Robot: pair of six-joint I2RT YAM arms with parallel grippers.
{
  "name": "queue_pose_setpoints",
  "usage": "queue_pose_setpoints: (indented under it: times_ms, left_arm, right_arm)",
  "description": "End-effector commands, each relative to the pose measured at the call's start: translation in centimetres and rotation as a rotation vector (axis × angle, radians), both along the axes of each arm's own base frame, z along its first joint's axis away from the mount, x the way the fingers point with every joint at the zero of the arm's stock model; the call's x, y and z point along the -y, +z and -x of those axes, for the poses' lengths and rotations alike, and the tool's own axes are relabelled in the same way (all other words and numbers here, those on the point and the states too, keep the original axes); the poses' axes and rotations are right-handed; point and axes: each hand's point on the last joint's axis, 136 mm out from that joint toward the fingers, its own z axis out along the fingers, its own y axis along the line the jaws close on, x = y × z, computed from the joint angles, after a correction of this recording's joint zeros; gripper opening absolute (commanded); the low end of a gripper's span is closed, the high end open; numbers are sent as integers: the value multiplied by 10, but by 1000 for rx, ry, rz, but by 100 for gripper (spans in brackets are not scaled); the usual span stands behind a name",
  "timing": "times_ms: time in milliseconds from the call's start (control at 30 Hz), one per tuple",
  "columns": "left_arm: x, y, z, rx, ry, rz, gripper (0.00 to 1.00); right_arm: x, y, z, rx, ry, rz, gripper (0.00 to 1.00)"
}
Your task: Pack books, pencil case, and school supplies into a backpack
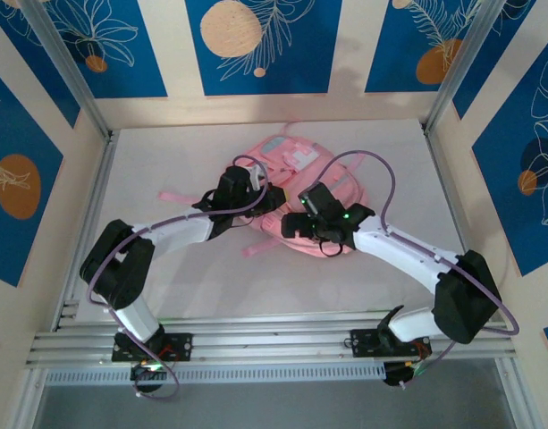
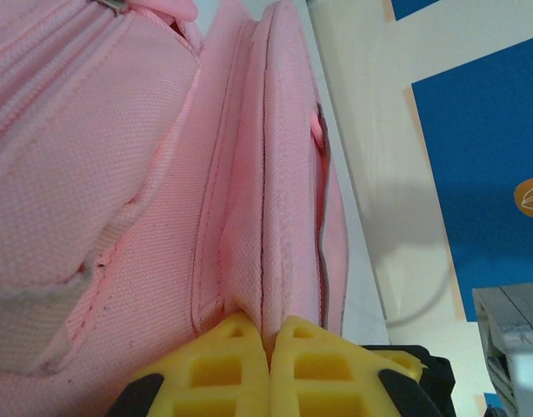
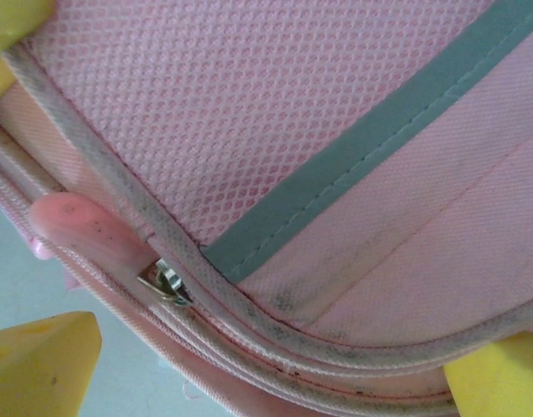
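Note:
The pink backpack point(image 1: 278, 152) lies flat in the middle of the table, with both arms reaching onto its near side. My left gripper point(image 1: 233, 192) is shut on a folded seam of the backpack point(image 2: 118, 174); the yellow fingers point(image 2: 223, 365) pinch the pink fabric between them. My right gripper point(image 1: 314, 219) stands open over the backpack's lower rim point(image 3: 292, 104), its fingers point(image 3: 40, 365) wide apart on either side of the zip edge. A pink zipper pull point(image 3: 83, 230) with a metal slider point(image 3: 166, 282) sits between them, untouched. The books, pencil case and school supplies are hidden.
A thin pink strap point(image 1: 175, 195) trails left across the white table point(image 1: 166, 277), and another point(image 1: 256, 248) pokes out toward the near edge. Aluminium rails point(image 1: 95, 206) and patterned walls fence the table in. Purple cables point(image 1: 381, 179) loop above the arms.

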Motion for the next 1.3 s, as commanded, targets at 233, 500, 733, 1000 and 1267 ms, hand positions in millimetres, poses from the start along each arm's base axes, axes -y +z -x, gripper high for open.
queue_pose_setpoints:
  times_ms: [233, 500, 733, 1000, 1267]
  left_arm:
    - [12, 84, 4, 194, -54, 184, 0]
    - [19, 92, 10, 187, -77, 223, 0]
    - [21, 88, 18, 167, -82, 241, 0]
    - [19, 81, 12, 167, -67, 227, 0]
    - [12, 81, 2, 188, -49, 199, 0]
  right_arm:
    - [-8, 61, -27, 198, -84, -135, 100]
    - [-5, 42, -41, 204, -185, -131, 100]
    - [7, 26, -48, 187, -365, -138, 100]
    - [51, 12, -31, 149, -479, -24, 93]
    - [93, 4, -3, 64, -439, 73, 89]
